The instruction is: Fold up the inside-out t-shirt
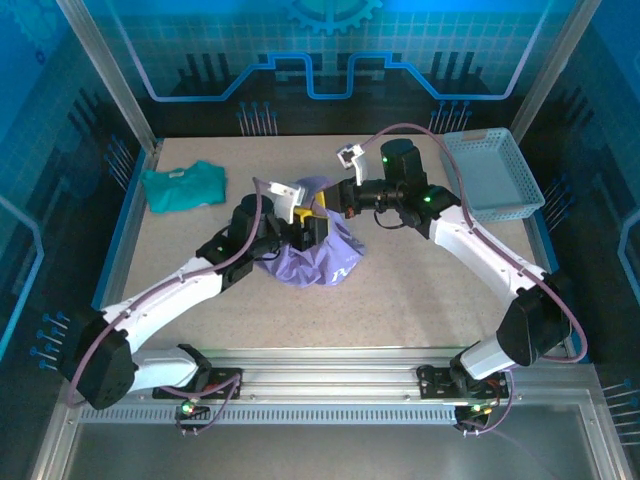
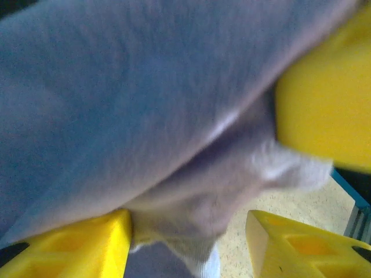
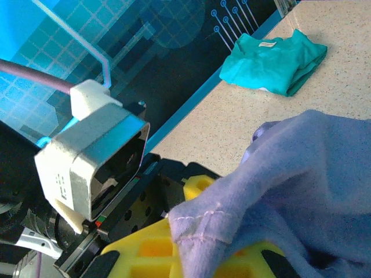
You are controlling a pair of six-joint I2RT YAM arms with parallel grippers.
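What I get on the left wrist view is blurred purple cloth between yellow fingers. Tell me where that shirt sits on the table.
Observer: The lavender t-shirt lies bunched in a heap at the middle of the table.
Operator: Report the right gripper.
Observer: The right gripper is shut on the shirt's stitched hem and holds that edge above the heap.
Operator: Name anything else lying out there.
Observer: A teal shirt lies folded at the far left, well apart from the heap.
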